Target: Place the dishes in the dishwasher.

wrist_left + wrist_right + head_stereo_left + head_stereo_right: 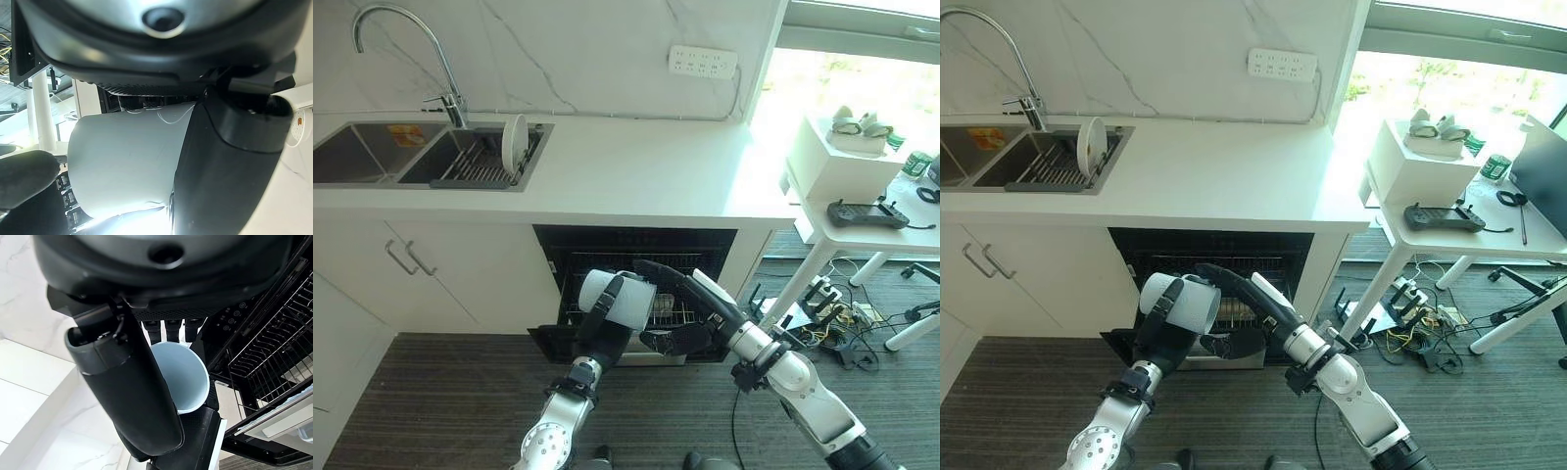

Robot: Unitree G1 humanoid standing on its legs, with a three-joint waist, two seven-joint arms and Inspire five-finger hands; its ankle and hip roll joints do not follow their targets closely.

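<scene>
The left hand is gripping a pale cup, fingers and thumb curling round its side, holding it on its side in front of the open dishwasher under the counter. In the left wrist view the thumb is pressing across the cup's wall, w/ the dishwasher's dark front behind it.

The right hand is reaching in from the robot's right, just beside the cup, low over the pulled-out wire rack. In the right wrist view the cup's open mouth is facing the cam, and that hand's thumb is sticking out straight in front of it; its fingertips are showing as a short row above the cup's rim. Can't tell whether they're touching the cup; the hand is looking relaxed, not closing on anything.

A white plate is standing upright in the drying rack set in the sink, by the tap, well apart from both hands.

A small white table is standing at the right w/ a white box and a dark controller on it.
</scene>
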